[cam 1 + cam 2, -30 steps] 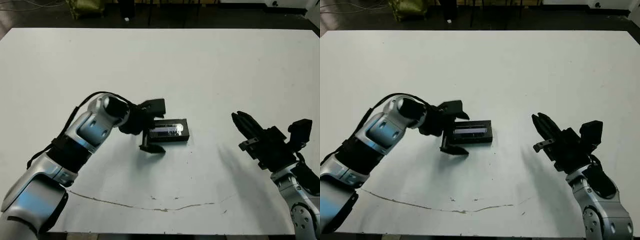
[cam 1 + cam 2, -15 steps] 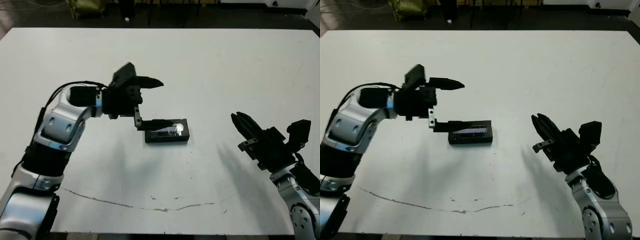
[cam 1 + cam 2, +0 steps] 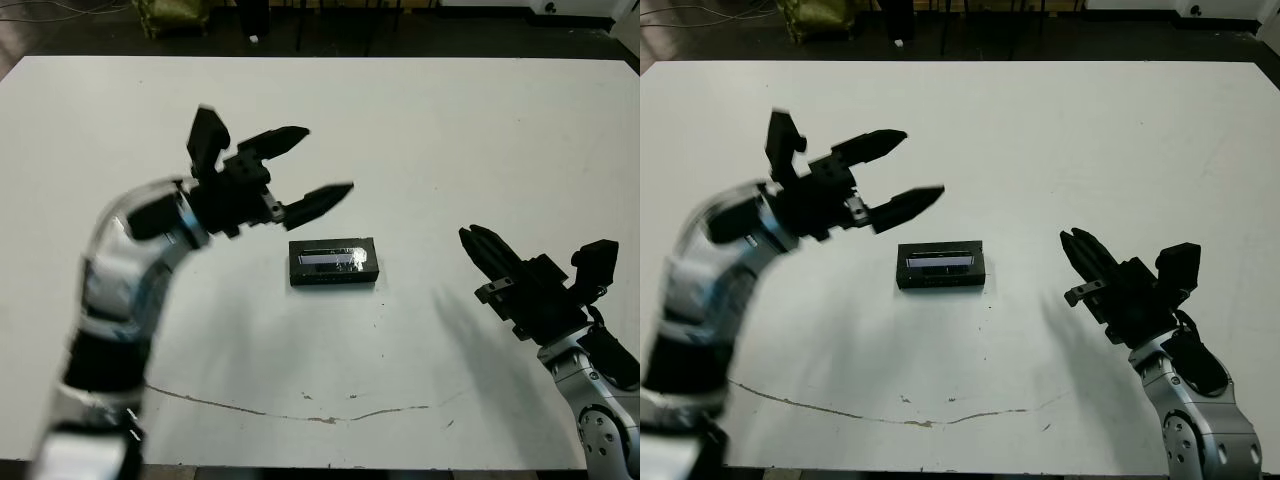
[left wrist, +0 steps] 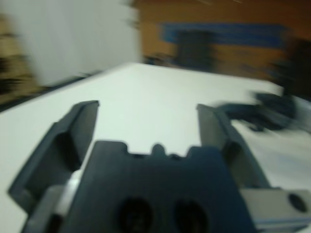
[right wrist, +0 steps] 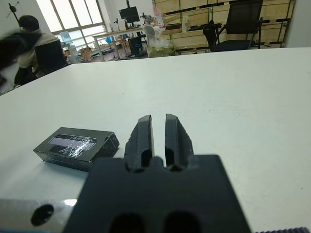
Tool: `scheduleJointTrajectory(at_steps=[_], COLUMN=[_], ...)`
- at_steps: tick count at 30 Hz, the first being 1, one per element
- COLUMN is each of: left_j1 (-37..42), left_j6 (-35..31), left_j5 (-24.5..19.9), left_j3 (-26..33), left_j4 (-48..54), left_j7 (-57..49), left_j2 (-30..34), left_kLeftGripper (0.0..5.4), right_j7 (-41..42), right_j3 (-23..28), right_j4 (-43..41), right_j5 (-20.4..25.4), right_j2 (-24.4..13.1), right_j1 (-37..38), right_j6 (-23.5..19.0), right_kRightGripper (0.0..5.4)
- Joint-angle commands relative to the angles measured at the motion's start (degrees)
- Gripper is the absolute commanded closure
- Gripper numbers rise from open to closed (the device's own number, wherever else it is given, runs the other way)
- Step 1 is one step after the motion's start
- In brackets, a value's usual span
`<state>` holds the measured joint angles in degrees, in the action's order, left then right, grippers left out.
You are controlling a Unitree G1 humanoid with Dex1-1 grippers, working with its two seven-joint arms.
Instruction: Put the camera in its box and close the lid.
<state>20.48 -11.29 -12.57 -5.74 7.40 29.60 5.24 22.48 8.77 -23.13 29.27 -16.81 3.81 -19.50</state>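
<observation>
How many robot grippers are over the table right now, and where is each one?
2. The left gripper hangs raised up and to the left of the closed box, jaws spread. The right gripper sits low to the box's right, jaws together.

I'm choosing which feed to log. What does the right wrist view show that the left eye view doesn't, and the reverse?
Only the right wrist view shows the room beyond the table: a seated person, an office chair. Only the left eye view shows the left gripper, open and empty in the air. Both show the box with the lid on, and the right gripper.
</observation>
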Motion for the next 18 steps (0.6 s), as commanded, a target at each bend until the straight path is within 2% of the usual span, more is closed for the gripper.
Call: scheduleJointTrajectory(at_steps=[1,7,13,18], left_j1=[-3.16,-5.57,-5.52,-4.95], left_j6=[2.51,2.67,1.24,-3.82], left_j5=[4.26,5.90,6.29,7.76], left_j3=[-3.30,-7.50,-9.40,-11.49], left_j4=[-1.78,-4.51,-5.36,-5.99], left_j7=[-3.81,-5.84,-4.51,-4.17], left_j2=[-1.34,-3.44,-2.25,-0.67], left_kLeftGripper=[2.37,3.85,5.35,5.35], right_j7=[-0.49,0.36,0.08,-0.21], right_j3=[-0.04,0.02,-0.10,-0.28], right_j4=[-0.30,0.57,0.19,0.18], right_j5=[0.09,0.37,0.71,0.20], right_j2=[0.07,0.13,0.11,0.23], right_j1=[0.98,0.88,1.05,1.08], right_j6=[-1.07,-0.42,-0.85,-0.62], right_kRightGripper=[5.40,5.40,5.40,5.40])
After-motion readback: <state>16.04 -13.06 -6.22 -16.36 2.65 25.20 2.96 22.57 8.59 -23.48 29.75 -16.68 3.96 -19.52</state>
